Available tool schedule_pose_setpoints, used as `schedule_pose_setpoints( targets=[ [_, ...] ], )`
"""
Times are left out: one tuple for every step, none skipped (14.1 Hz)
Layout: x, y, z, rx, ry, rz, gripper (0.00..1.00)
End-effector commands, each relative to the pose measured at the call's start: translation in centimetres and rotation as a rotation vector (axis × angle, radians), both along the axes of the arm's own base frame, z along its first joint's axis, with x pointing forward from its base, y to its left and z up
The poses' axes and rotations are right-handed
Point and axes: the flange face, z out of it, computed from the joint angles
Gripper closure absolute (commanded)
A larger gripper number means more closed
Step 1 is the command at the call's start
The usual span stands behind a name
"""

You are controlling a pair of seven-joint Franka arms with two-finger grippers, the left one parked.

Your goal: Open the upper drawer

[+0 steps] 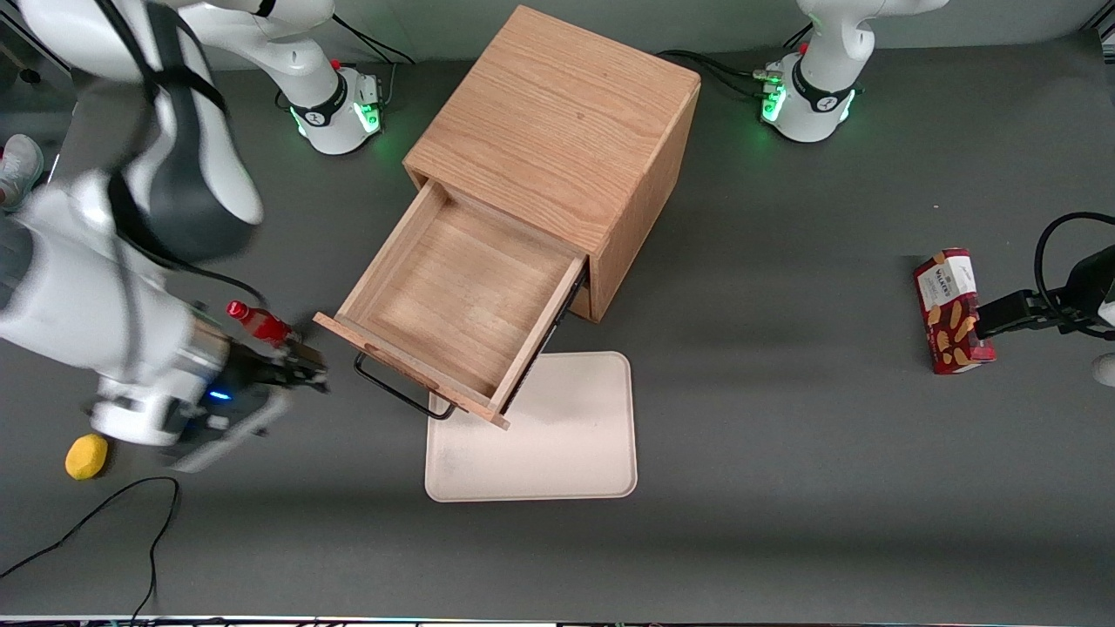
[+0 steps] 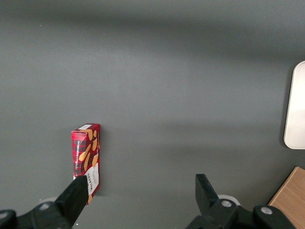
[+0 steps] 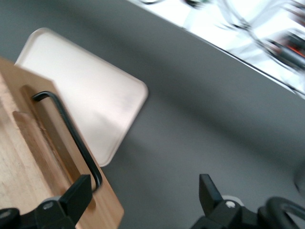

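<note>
upper drawer (image 1: 457,296) pulled out, claw (image 1: 300,370) open beside handle (image 1: 396,390)

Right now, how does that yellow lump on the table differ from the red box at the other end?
The yellow lump is small, rounded and plain; the red box is bigger, flat-sided and printed with biscuits. The lump lies toward the working arm's end, close to the open gripper, which is off the upper drawer's handle; the box lies toward the parked arm's end. Both rest on the grey table.

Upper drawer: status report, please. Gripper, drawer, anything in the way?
Gripper open, off the handle, beside the drawer front. Upper drawer pulled well out, inside bare. Beige tray on the table under the drawer's front corner; nothing blocking.
</note>
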Motion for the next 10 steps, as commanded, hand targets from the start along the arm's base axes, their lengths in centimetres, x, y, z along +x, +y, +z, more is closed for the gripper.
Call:
schedule_pose_setpoints(
  targets=[
    [-5.2, -6.3, 3.3, -0.025, 0.003, -0.216, 0.0],
    [-6.0, -10.4, 3.8, -0.015, 0.006, -0.276, 0.0],
    [-7.3, -11.4, 4.2, 0.0, 0.014, -0.282, 0.0],
    [-8.5, -11.6, 4.4, 0.014, 0.042, -0.289, 0.0],
    [-9.7, -11.6, 4.7, 0.01, 0.099, -0.3, 0.0],
    [-10.6, -11.6, 5.2, 0.008, 0.133, -0.325, 0.0],
    [-11.5, -12.1, 5.9, 0.006, 0.153, -0.335, 0.0],
    [-12.6, -12.2, 6.6, 0.002, 0.184, -0.342, 0.0],
    [-13.3, -12.4, 7.2, -0.008, 0.2, -0.345, 0.0],
    [-14.0, -12.3, 7.4, -0.011, 0.229, -0.343, 0.0]
  ],
)
